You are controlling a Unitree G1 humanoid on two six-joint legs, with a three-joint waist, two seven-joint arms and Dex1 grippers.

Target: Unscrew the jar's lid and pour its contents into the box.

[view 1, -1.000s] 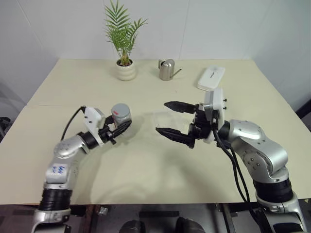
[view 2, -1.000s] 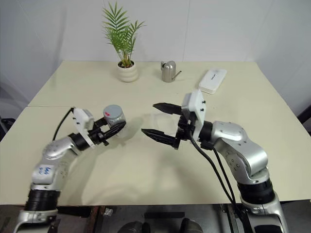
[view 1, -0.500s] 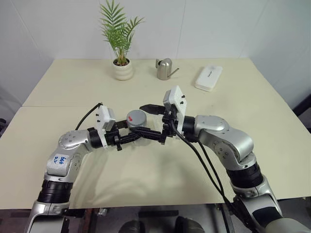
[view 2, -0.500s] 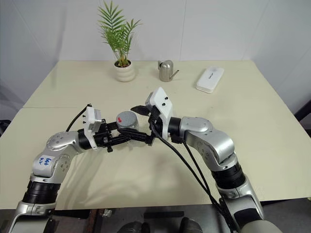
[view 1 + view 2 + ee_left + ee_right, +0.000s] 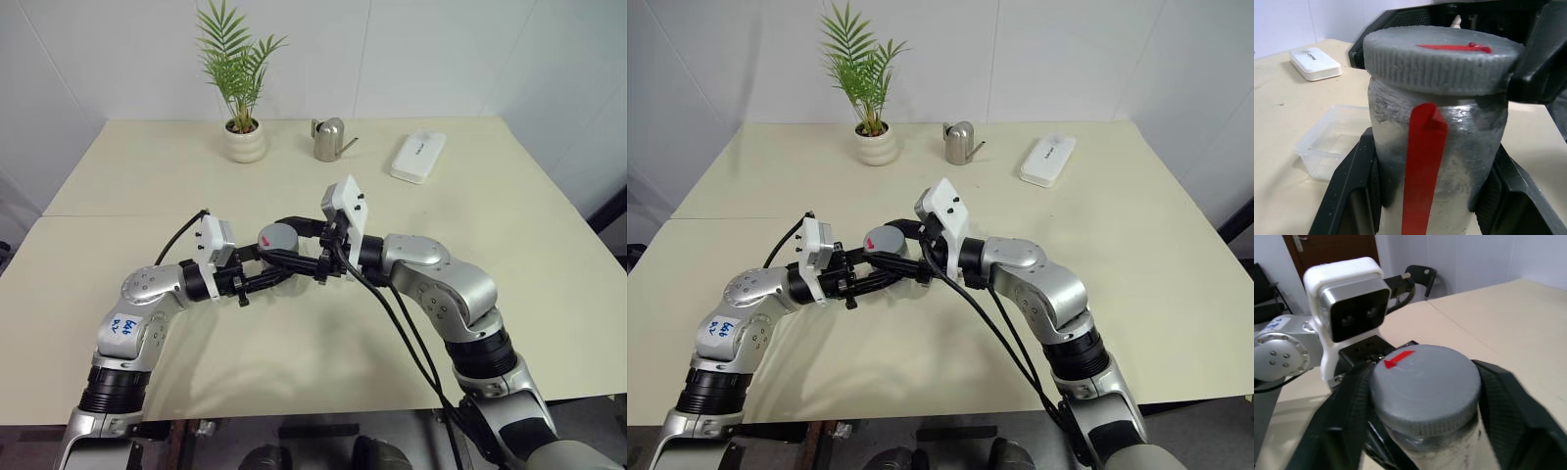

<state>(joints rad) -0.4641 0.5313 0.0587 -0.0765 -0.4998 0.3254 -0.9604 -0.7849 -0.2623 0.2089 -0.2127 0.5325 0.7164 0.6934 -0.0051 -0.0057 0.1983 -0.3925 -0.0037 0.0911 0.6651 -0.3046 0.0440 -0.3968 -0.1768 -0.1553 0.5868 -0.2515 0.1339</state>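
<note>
We count one silvery-grey cylindrical jar (image 5: 1440, 147) with a red vertical stripe, held upright above the cream tabletop (image 5: 490, 225) at its middle. Our left claw (image 5: 263, 277) is clamped on the jar's body; our right claw (image 5: 1425, 396) has its black fingers closed on the round ribbed grey lid (image 5: 1425, 384) with the red mark. Just to the right of the jar lies one shallow clear plastic box (image 5: 1332, 139). Well behind the jar stand one potted palm (image 5: 241, 93), one steel watering can (image 5: 330, 140) and one white oblong case (image 5: 417, 157).
</note>
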